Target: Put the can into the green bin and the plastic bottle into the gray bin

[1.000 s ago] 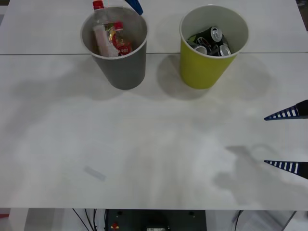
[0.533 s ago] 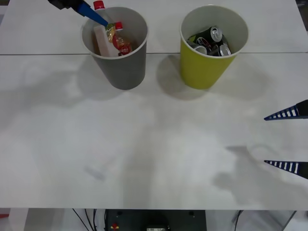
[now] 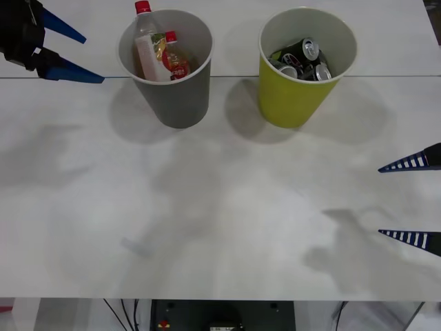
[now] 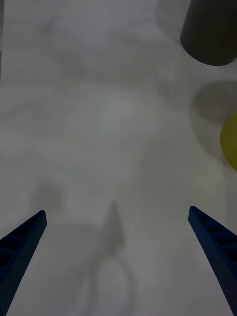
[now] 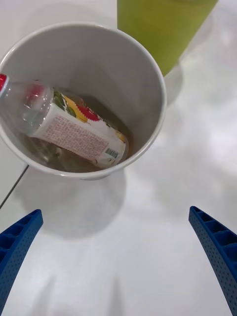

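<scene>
Plastic bottle, clear with red cap and whitish label, leaning inside the gray bin beside a shorter amber bottle; two bottles in all. Green bin holds several cans. Left gripper spread wide, empty, near the table's far left edge; right gripper spread wide, empty, at the right edge

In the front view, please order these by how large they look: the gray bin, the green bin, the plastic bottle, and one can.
1. The gray bin and the green bin look alike in size; I cannot rank them.
2. The plastic bottle, partly hidden inside the gray bin.
3. One can in the green bin, smallest.
</scene>
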Robot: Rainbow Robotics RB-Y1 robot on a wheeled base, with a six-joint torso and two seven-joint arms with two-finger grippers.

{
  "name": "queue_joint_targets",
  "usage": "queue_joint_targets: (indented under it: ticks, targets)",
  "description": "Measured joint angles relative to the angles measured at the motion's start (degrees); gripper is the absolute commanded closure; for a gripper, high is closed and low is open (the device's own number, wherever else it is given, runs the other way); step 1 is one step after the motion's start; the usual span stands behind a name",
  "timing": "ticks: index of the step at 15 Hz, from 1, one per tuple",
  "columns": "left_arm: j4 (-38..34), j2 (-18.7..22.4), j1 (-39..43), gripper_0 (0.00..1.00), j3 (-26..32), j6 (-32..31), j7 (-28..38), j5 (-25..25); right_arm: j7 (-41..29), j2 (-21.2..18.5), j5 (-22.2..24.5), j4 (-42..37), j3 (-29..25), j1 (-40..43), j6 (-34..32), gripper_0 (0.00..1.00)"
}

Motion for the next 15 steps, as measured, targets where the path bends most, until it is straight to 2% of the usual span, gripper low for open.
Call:
queue_joint_targets:
  ticks: [6,11,15]
  targets:
    - [-14.4,0.3,21.4,0.0,16.7,-2.2,-12.2,-0.1,0.0,0.0,0.0,0.0,0.0,0.0,0.0,0.0]
    - [-21.5,-0.1,33.8,0.0,23.7,-2.2,-21.4,1.9,0.0,0.0,0.0,0.0,0.0,0.0,0.0,0.0]
    - [-27.5,-3.8,43.1,0.0,29.6,-2.2,-25.2,1.4,0.0,0.0,0.0,0.0,0.0,0.0,0.0,0.0]
